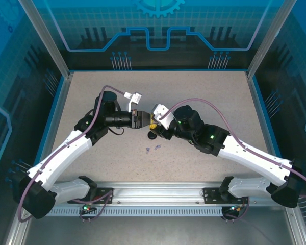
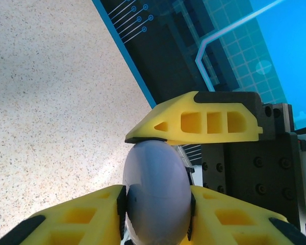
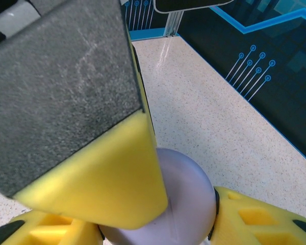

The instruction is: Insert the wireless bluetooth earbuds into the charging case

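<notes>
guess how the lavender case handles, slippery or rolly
The case looks smooth, glossy and rounded, so it could slip in the left tool. Its domed shell would likely rock or roll on the table. It seems rigid.

**Robot test cell, laboratory type**

One enclosed bench. The speckled beige tabletop (image 1: 194,97), edged in blue, stood inside an aluminium frame (image 1: 45,38). The walls were blue panels (image 1: 158,25) printed with gear and circuit-trace graphics. Two cabled white-and-black robot arms (image 1: 66,152) were bolted to a slotted metal rail (image 1: 158,196) at the near edge.
</notes>
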Robot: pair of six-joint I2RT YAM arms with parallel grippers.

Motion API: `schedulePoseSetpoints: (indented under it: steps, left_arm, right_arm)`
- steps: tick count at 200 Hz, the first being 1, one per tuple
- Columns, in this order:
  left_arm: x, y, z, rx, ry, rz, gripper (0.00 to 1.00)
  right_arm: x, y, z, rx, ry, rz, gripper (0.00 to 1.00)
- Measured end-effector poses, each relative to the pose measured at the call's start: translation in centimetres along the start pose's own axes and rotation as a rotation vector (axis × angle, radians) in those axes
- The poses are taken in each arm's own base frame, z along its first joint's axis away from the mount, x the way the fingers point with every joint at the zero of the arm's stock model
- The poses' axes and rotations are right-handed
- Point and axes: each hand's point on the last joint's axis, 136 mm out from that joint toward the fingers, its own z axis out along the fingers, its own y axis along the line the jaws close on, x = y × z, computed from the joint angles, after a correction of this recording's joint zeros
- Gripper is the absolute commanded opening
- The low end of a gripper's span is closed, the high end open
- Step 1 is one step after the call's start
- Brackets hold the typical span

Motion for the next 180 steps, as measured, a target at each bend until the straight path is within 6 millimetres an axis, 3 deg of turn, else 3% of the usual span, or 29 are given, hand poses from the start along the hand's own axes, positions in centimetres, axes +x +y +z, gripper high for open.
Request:
schedulePoseSetpoints:
  steps: [39,104,145,161,180]
  left_arm:
    - [0.3,0.5,0.2,-0.015,0.013,0.005,0.29]
    - [0.4,1.0,0.6,-0.031,0.031,0.007,0.31]
    - [0.5,1.4,0.9,-0.042,0.041,0.006,0.24]
    - [0.6,1.4,0.9,-0.042,0.045,0.014,0.24]
    - [0.7,1.3,1.0,-0.040,0.048,0.021,0.21]
  right_arm:
    - [0.5,0.0,0.2,0.000,0.029,-0.007,0.48]
    - [1.0,-0.1,0.4,0.005,0.069,-0.021,0.48]
    - [1.4,-0.1,0.6,0.007,0.096,-0.027,0.49]
    - [1.5,-0.1,0.6,0.006,0.101,-0.027,0.53]
    - [1.5,-0.1,0.5,0.006,0.102,-0.019,0.67]
